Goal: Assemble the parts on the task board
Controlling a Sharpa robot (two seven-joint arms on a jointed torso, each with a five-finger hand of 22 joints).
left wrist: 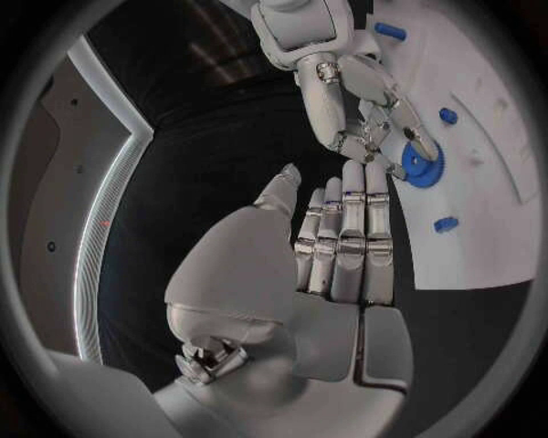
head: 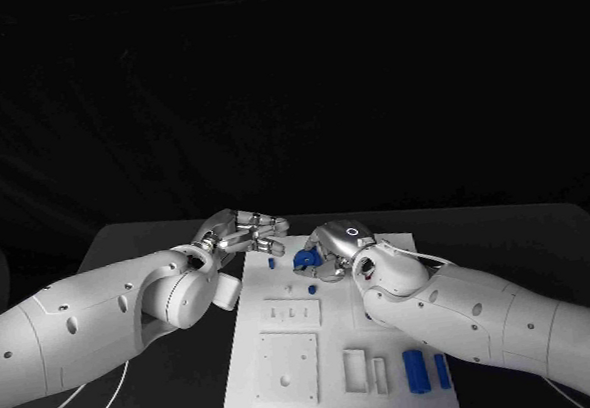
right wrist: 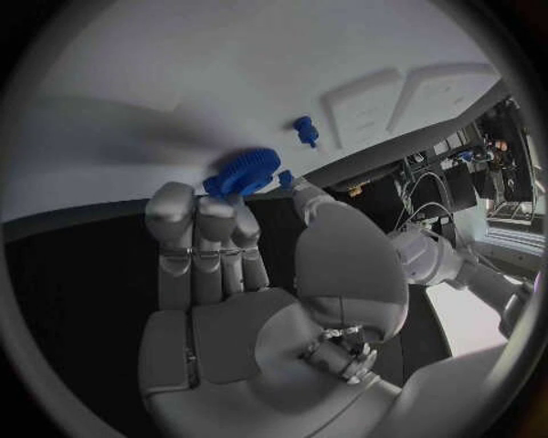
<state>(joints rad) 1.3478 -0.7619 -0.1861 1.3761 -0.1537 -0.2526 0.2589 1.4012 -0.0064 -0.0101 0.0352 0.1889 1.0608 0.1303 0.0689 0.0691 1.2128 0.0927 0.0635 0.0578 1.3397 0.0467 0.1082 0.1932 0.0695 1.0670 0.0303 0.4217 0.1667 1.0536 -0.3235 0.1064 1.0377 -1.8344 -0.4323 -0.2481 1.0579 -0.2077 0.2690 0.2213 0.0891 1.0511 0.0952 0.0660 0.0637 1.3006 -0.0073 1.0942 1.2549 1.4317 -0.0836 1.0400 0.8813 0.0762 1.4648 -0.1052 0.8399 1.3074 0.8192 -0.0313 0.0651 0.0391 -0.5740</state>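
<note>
- A black desk (head: 140,238) carries everything, with a white task board (head: 336,360) lying flat in its middle, long side running away from the robot.
- The board has raised white blocks and recesses at its near half, apparently seats for parts waiting to be fitted.
- The left hand (head: 241,233) hovers at the board's far left corner, just off its edge. Its fingers (left wrist: 348,237) are straight and side by side, thumb apart, holding nothing; it seems parked close by to help or steady.
- The right hand (head: 333,248) reaches over the board's far end and grips a blue gear (left wrist: 425,169) at its fingertips, probably setting it down and letting it go there.
- The gear sits at or just above the board surface; I cannot tell whether it touches.
- Two blue cylinders (head: 426,369) lie side by side on the board's near right corner, still unused.
- A small blue peg (right wrist: 304,130) stands on the board near the gear, and other small blue pegs (left wrist: 447,224) dot the far end.
</note>
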